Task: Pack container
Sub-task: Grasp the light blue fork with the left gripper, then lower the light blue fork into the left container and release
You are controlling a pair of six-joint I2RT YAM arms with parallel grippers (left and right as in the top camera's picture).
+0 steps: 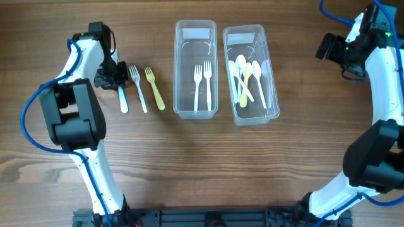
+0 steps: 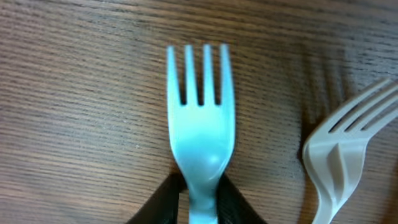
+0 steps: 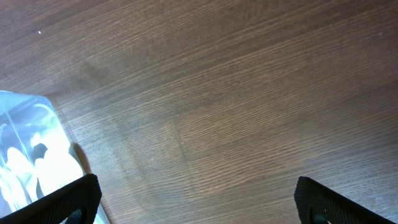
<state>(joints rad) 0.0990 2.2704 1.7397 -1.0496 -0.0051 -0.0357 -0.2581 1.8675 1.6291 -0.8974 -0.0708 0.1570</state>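
My left gripper (image 1: 112, 74) (image 2: 200, 190) is shut on the neck of a light blue fork (image 1: 122, 98) (image 2: 200, 124), which lies on the table at the left. A white fork (image 1: 137, 88) (image 2: 339, 155) and a yellow fork (image 1: 153, 88) lie just right of it. The left clear container (image 1: 196, 26) holds two pale forks (image 1: 202, 85). The right clear container (image 1: 243, 30) holds several white and yellowish spoons (image 1: 247, 79). My right gripper (image 1: 333, 50) (image 3: 199, 205) is open and empty over bare table at the far right.
The two containers stand side by side at the middle back. A corner of the spoon container (image 3: 28, 155) shows at the left edge of the right wrist view. Wood table (image 1: 208, 170) lies in front.
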